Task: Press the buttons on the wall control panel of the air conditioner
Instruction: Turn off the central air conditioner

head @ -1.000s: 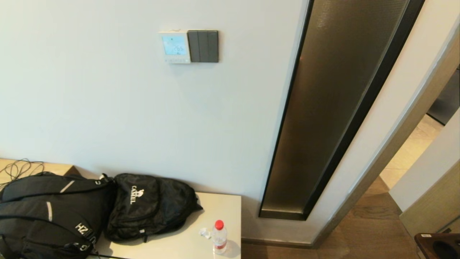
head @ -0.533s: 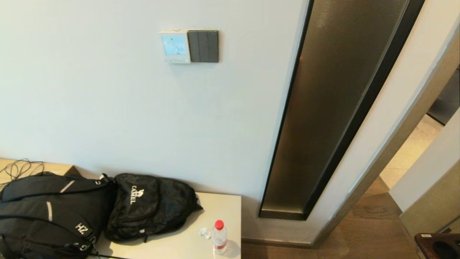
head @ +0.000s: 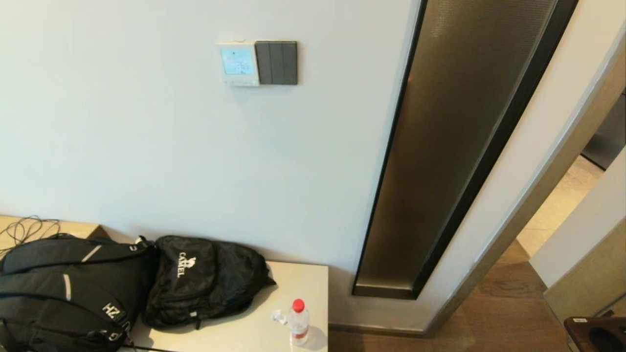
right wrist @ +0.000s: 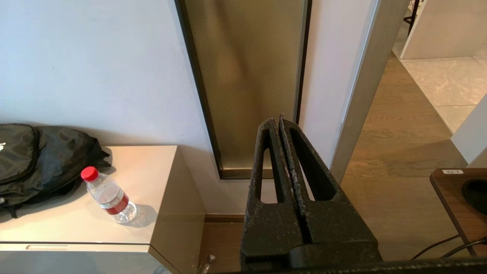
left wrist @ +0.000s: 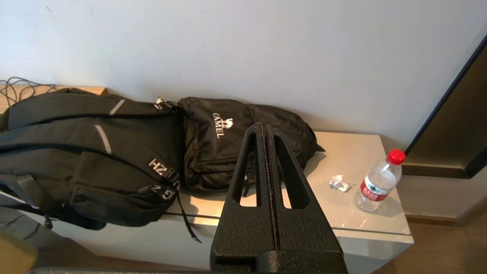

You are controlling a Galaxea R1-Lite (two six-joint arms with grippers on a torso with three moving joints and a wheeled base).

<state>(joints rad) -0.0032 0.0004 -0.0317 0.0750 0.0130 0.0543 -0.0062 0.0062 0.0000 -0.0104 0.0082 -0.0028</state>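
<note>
The air conditioner's control panel (head: 237,63) is white with a lit blue screen and hangs high on the wall, next to a dark grey switch plate (head: 277,62). Neither arm shows in the head view. My left gripper (left wrist: 265,127) is shut and empty, low down, pointing over the bags on the cabinet. My right gripper (right wrist: 277,121) is shut and empty, low down, pointing at the foot of the bronze wall panel. The control panel shows in neither wrist view.
A low cabinet (head: 303,278) against the wall holds two black backpacks (head: 205,278), a water bottle (head: 298,321) with a red cap and a crumpled wrapper (head: 279,317). A tall bronze panel (head: 455,146) stands to the right. A wooden stand (head: 594,333) sits at lower right.
</note>
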